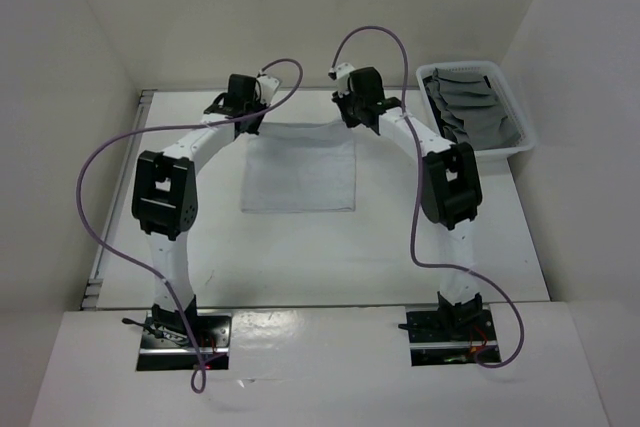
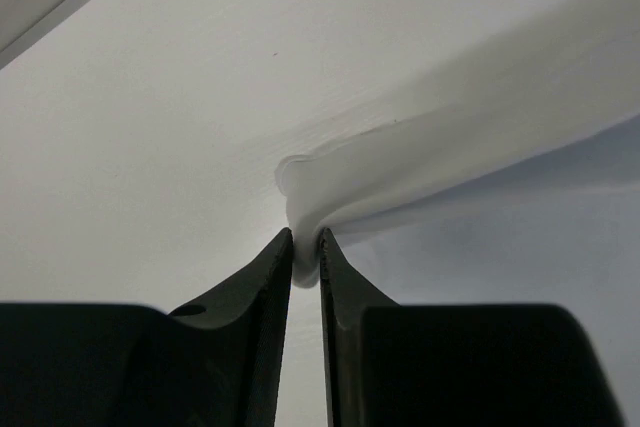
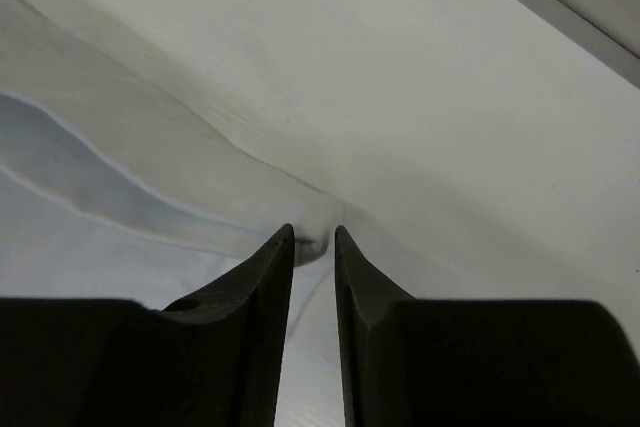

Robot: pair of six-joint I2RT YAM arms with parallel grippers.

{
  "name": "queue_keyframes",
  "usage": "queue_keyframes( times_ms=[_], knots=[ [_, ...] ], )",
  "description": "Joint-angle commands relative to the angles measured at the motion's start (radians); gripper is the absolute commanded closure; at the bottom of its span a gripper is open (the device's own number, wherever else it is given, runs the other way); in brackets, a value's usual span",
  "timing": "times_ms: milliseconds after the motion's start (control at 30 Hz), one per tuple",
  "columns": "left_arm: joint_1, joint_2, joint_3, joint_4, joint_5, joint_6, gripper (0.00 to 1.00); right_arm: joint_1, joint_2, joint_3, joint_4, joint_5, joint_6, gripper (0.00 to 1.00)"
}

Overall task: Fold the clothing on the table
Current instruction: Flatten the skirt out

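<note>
My left arm (image 1: 172, 247) and right arm (image 1: 458, 252): white links, black joint housings. My purple cable (image 1: 85, 177), one per arm. My black base plates (image 1: 180, 332). My fingers (image 2: 230, 337): matte black, tapering to narrow tips.

Cloth (image 1: 298, 169): pale grey-white, rectangular; lying flat and smooth on far middle of table (image 1: 330, 257); near edge straight; far edge slightly raised; both far corners bunched in small folds; two layers visible at far edge. Table: large, white, matte; metal rail along left edge.
</note>
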Motion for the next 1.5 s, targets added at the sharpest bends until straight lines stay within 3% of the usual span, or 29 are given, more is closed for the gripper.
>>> queue_keyframes(
  times_ms=[0, 167, 267, 367, 500, 600, 733, 767, 867, 933, 1033, 1133, 1300, 1467],
  knots=[
    [0.01, 0.05, 0.06, 0.063, -0.029, -0.025, 0.76, -0.005, 0.052, 0.096, 0.018, 0.046, 0.024, 0.71],
    [0.021, 0.132, 0.169, 0.052, -0.074, -0.062, 0.66, -0.027, 0.154, 0.244, -0.021, 0.075, 0.088, 0.69],
    [0.047, 0.161, 0.247, 0.031, -0.074, -0.097, 0.66, -0.039, 0.196, 0.315, -0.054, 0.104, 0.088, 0.69],
    [0.069, 0.149, 0.247, 0.031, -0.064, -0.108, 0.66, -0.039, 0.196, 0.337, -0.065, 0.134, 0.099, 0.69],
    [0.078, 0.139, 0.238, 0.04, -0.064, -0.108, 0.61, -0.048, 0.207, 0.346, -0.056, 0.213, 0.111, 0.66],
    [0.087, 0.139, 0.265, -0.009, -0.022, -0.117, 0.51, -0.048, 0.23, 0.384, -0.085, 0.223, 0.111, 0.65],
    [0.087, 0.107, 0.221, -0.071, 0.044, -0.097, 0.48, -0.048, 0.216, 0.406, -0.135, 0.21, 0.082, 0.63],
    [0.087, 0.089, 0.197, -0.083, 0.055, -0.088, 0.42, -0.036, 0.199, 0.363, -0.149, 0.21, 0.073, 0.63],
    [0.087, 0.006, 0.086, -0.12, 0.064, -0.07, 0.33, 0.016, 0.08, 0.193, -0.121, 0.186, 0.001, 0.48],
    [0.087, -0.063, 0.031, -0.158, 0.074, -0.083, 0.21, 0.055, -0.032, 0.081, -0.074, 0.206, -0.051, 0.38],
    [0.087, -0.152, -0.073, -0.213, 0.113, -0.093, 0.12, 0.125, -0.11, -0.077, -0.01, 0.266, -0.099, 0.37],
    [0.072, -0.245, -0.196, -0.233, 0.141, -0.064, 0.08, 0.138, -0.12, -0.088, -0.088, 0.241, -0.074, 0.37],
    [-0.003, -0.4, -0.411, -0.135, 0.061, -0.034, 0.06, 0.147, -0.18, -0.205, -0.077, 0.241, -0.065, 0.37],
    [-0.016, -0.344, -0.42, -0.158, 0.048, -0.071, 0.06, 0.156, -0.203, -0.277, -0.082, 0.241, -0.065, 0.37]
  ],
)
